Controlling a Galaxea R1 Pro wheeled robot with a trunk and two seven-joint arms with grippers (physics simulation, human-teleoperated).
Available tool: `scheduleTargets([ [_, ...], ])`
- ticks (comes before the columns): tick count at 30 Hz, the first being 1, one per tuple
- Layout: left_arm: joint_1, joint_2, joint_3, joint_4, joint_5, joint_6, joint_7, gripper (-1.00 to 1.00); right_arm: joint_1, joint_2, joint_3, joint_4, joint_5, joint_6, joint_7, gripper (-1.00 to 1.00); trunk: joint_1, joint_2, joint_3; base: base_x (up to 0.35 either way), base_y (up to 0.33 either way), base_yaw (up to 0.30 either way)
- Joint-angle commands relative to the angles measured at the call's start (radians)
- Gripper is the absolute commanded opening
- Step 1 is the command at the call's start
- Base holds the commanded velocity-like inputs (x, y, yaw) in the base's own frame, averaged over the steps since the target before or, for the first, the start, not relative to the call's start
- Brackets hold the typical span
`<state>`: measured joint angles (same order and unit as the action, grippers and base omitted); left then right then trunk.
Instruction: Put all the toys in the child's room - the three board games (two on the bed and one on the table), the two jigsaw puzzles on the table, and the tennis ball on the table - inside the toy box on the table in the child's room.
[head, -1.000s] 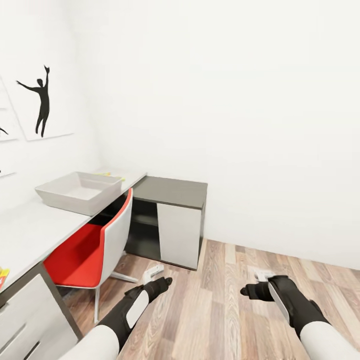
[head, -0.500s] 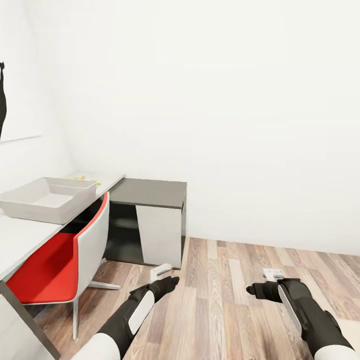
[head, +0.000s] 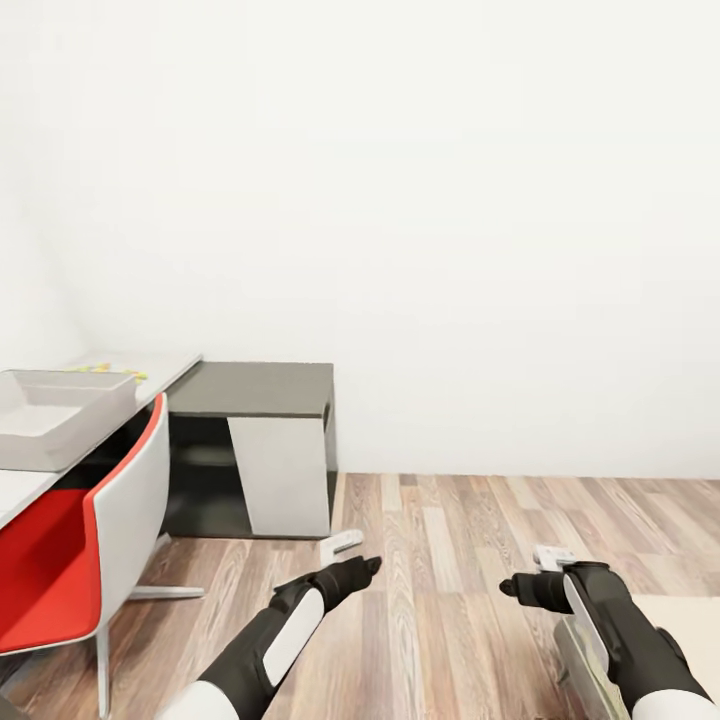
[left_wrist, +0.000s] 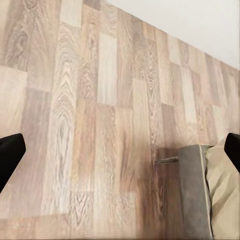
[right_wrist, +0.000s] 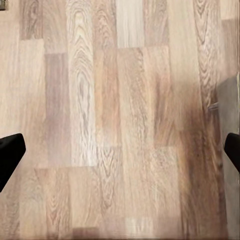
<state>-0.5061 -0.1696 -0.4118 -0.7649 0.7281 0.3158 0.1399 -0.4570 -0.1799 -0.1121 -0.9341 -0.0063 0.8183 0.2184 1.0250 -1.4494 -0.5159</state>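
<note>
wood floor (right_wrist: 115, 120), perhaps grey furniture edge (right_wrist: 231, 115)

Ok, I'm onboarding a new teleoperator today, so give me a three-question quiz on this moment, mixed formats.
1. True or false: the toy box sits on the dark-topped cabinet.
2. Multiple choice: the seat of the chair is A) blue B) red C) green.
3. Fill in: both the left gripper and the right gripper have their fingers spread over bare wooden ____.

Key: 1 false, it stands on the pale table; 2 B; 3 floor.
</note>
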Motion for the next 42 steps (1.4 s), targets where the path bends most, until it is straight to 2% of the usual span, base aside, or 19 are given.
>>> scheduleTargets([
  [1, 0.001, 0.002, -0.007, -0.005, 0.016, 0.003, 0.01, 1.0, -0.008, 0.0, -0.003, 0.009, 0.0, 0.005, 0.003, 1.0, 0.0, -0.001, -0.002, 0.0, 0.0, -0.269],
  [8, 0.006, 0.007, -0.015, -0.01, 0.038, 0.004, 0.012, 1.0, -0.028, -0.004, -0.008, 0.033, -0.001, 0.005, 0.003, 1.0, 0.0, -0.001, -0.005, 0.0, 0.0, -0.268],
  [16, 0.008, 0.017, -0.016, 0.002, 0.096, 0.005, 0.007, 1.0, -0.039, -0.012, -0.011, 0.045, -0.001, 0.005, 0.003, 1.0, 0.0, -0.001, -0.009, 0.0, 0.0, -0.268],
  [23, 0.009, 0.024, -0.016, 0.007, 0.126, 0.004, 0.005, 1.0, -0.042, -0.015, -0.013, 0.047, -0.001, 0.005, 0.003, 1.0, 0.0, -0.001, -0.012, 0.0, 0.0, -0.267],
  [34, 0.009, 0.029, -0.017, 0.01, 0.143, 0.003, 0.004, 1.0, -0.044, -0.017, -0.052, 0.049, -0.001, 0.005, 0.002, 1.0, 0.0, -0.001, -0.018, 0.0, 0.0, -0.267],
  [42, 0.009, 0.029, -0.016, 0.01, 0.146, 0.003, 0.004, 1.0, -0.044, -0.018, -0.067, 0.049, 0.0, 0.005, 0.002, 1.0, 0.0, -0.001, -0.022, 0.0, 0.0, -0.267],
])
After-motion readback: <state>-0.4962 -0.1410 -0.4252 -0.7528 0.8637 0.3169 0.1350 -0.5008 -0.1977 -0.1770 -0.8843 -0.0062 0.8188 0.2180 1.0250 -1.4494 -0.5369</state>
